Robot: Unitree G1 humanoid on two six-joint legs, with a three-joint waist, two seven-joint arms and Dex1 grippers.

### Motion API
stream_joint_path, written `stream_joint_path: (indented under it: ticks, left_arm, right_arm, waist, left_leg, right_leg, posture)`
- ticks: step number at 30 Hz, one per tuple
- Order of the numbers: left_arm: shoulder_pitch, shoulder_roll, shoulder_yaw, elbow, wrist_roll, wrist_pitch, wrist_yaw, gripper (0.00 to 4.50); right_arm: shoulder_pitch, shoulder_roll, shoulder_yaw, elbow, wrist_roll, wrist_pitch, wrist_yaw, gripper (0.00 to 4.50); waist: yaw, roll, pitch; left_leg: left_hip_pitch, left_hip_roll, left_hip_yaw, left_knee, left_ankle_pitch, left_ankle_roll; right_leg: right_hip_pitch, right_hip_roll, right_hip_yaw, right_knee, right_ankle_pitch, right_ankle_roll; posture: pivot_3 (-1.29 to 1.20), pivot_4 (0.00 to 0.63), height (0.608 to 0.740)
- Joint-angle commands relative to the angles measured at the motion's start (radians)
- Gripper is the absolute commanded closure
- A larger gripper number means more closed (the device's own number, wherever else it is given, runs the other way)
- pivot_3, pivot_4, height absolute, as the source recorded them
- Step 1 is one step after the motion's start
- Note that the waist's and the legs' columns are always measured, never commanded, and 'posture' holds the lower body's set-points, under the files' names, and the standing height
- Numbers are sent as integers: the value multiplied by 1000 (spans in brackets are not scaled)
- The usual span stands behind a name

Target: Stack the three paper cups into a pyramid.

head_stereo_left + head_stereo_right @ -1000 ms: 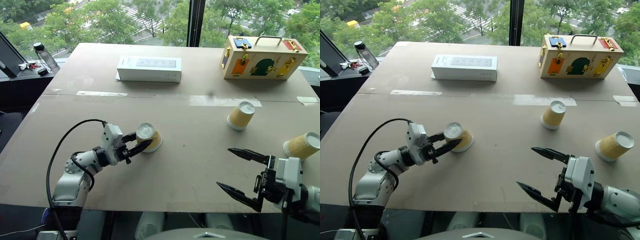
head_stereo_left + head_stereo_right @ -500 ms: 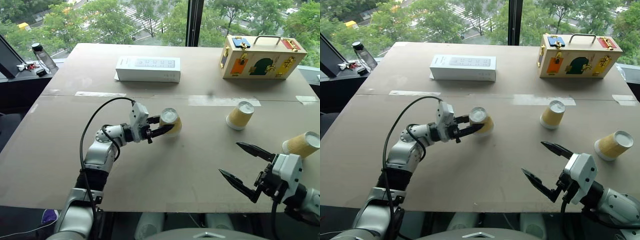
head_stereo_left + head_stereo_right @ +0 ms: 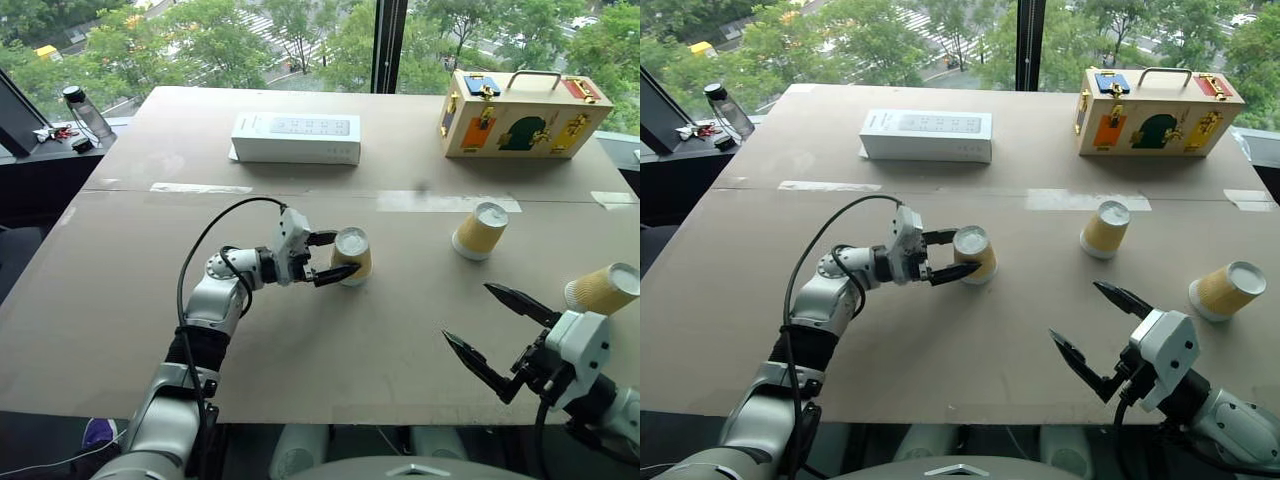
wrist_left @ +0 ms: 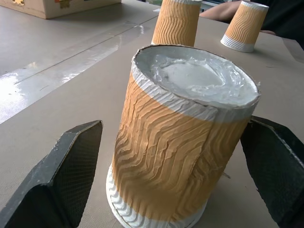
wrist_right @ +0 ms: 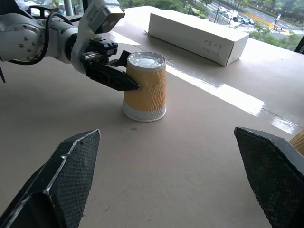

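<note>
The three paper cups sit well apart on the brown tabletop (image 3: 330, 370), each upside down with its white base facing up. The nearest cup (image 3: 353, 256) stands upright on its rim near the middle of the tabletop, between the two black fingers of the left tool (image 3: 334, 254). In the left wrist view the fingers (image 4: 61, 180) stand on either side of the cup with a visible gap between each pad and the ribbed yellow-tan wall, so the left tool is spread apart and not clamped on it. In the right wrist view one finger tip lies very close to the cup's side; contact there cannot be told.

The second cup (image 3: 481, 231) stands inverted to the right of the first, just below a strip of pale tape (image 3: 448, 202) that crosses the tabletop. The third cup (image 3: 603, 289) rests near the right edge, standing upside down on its rim.

The right tool (image 3: 490, 329) hovers over the near right part of the tabletop, its two fingers spread wide apart and holding nothing, close to the third cup but not touching it.

At the far side lie a white rectangular box (image 3: 297, 138) and a colourful wooden latch box (image 3: 523, 113) with a metal handle.
</note>
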Motion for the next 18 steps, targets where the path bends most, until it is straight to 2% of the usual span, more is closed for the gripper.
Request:
stream_joint_path:
  ticks: [1, 3, 9, 12, 18]
  left_arm:
    - [72, 70, 105, -226, -127, 121, 11, 106]
    - [131, 113, 147, -338, -192, 186, 9, 106]
    - [235, 225, 193, -627, -414, 373, -30, 106]
    - [225, 251, 183, -714, -491, 440, -18, 106]
    - [194, 251, 161, -797, -550, 482, 15, 106]
  right_arm:
    - [-108, 7, -80, -6, -102, 117, -179, 0]
    - [-177, 15, -158, 47, -94, 176, -240, 0]
    - [-300, 16, -331, 193, -134, 306, -365, 0]
    - [-335, 7, -360, 260, -155, 366, -393, 0]
    - [-394, 26, -391, 335, -147, 501, -437, 0]
  waist:
    - [-10, 0, 0]
    - [-20, 0, 0]
    - [-3, 5, 3]
    - [1, 6, 3]
    - [-6, 8, 4]
  left_leg:
    - [0, 1, 0, 0, 0, 0]
    - [0, 1, 0, 0, 0, 0]
    - [-1, 0, 0, 0, 0, 0]
    - [-1, 0, 0, 0, 0, 0]
    - [0, 0, 1, 0, 0, 0]
  right_leg:
    - [-1, 0, 0, 0, 0, 0]
    - [-1, 0, 0, 0, -1, -2]
    - [-1, -1, 0, 0, -2, -4]
    - [0, -1, 0, 0, -2, -5]
    - [0, 0, 1, 0, -2, -5]
  posture:
    - [0, 150, 740]
    - [0, 150, 740]
    - [0, 150, 740]
    - [0, 150, 740]
    - [0, 150, 740]
